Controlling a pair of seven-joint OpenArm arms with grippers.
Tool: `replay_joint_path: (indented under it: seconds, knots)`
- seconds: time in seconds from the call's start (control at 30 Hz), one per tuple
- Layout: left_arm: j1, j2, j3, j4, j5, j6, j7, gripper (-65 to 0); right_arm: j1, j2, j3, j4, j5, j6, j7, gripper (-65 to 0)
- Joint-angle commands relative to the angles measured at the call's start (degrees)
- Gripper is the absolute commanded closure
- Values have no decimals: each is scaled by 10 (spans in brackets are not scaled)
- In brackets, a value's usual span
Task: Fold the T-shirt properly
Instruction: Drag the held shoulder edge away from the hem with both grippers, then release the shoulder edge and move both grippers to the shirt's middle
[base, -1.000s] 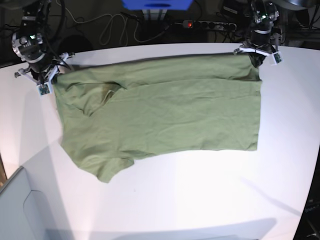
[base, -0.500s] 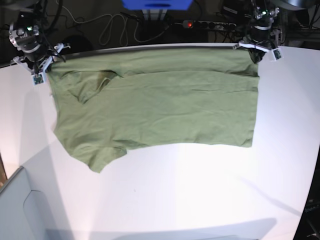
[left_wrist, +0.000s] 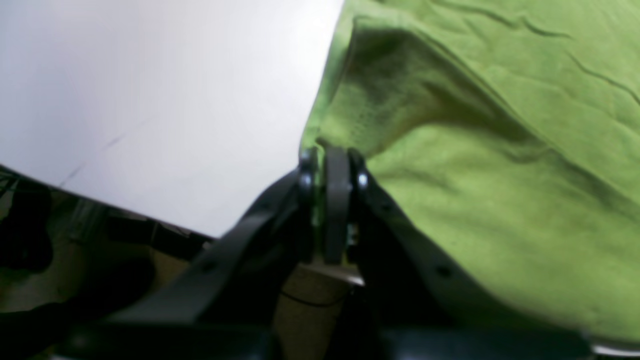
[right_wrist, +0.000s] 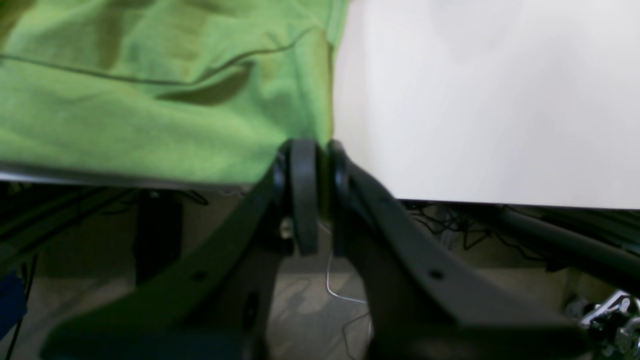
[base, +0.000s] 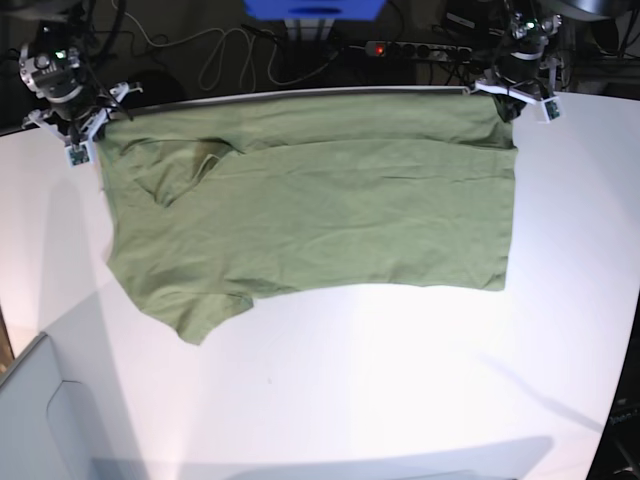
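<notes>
The olive-green T-shirt (base: 320, 205) lies spread flat on the white table (base: 400, 390), its far edge along the table's back edge. My left gripper (base: 508, 100) is at the shirt's far right corner in the base view, shut on the fabric; the left wrist view shows its fingers (left_wrist: 336, 165) pinching the cloth's (left_wrist: 475, 150) corner. My right gripper (base: 92, 135) is at the far left corner, shut on the fabric; the right wrist view shows its fingers (right_wrist: 305, 160) clamped on the shirt's (right_wrist: 150, 110) edge at the table rim.
A power strip (base: 418, 48) and cables lie on the floor behind the table. A blue box (base: 313, 9) stands at the back centre. A grey panel (base: 40, 420) sits at the front left corner.
Both grippers have pulled the shirt's far edge back toward the table's rear edge. The shirt has slid away from the front and flattened. Little movement in the last half second.
</notes>
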Motion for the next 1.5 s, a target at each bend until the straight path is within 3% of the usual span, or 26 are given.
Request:
replay_joint_path:
  seconds: [0.0,0.17,0.23,0.37,0.4,0.5,0.57,0.67,0.83,0.97,1.2,1.37,1.47]
  knots:
    - [4,-5,-3,11,0,1,-7,0,-2,8,3,9,1,5,7,-5]
    - [4,-6,-4,12,0,1,-7,0,-2,9,2,9,1,5,7,-25]
    - [4,-6,-4,12,0,1,-6,0,-2,9,2,10,1,5,7,-86]
    - [5,-7,-4,12,0,1,-4,0,-2,9,2,10,1,5,7,-273]
    - [5,-7,-4,12,0,3,-4,-30,-2,9,2,10,1,5,7,-310]
    - [5,-6,-4,12,0,5,-4,-202,-1,9,2,11,1,5,7,-376]
    - [5,-6,-4,12,0,3,-5,-312,0,9,2,11,1,5,7,-383]
    - [5,-6,-4,17,0,3,-6,-376,6,7,5,12,1,5,7,-383]
    - [9,-4,-26,64,0,4,-4,-376,24,7,7,33,1,5,7,-383]
    - [4,21,-77,101,0,2,-3,-376,53,8,4,47,1,5,6,-383]
    - [-72,16,-89,101,6,0,-3,-376,184,11,-38,40,1,5,1,-383]
    - [-165,12,-85,50,7,-1,-2,-376,311,12,-110,-56,1,5,1,-383]
    - [-210,-15,-62,25,7,-1,-2,-376,390,12,-141,-159,1,5,8,-386]
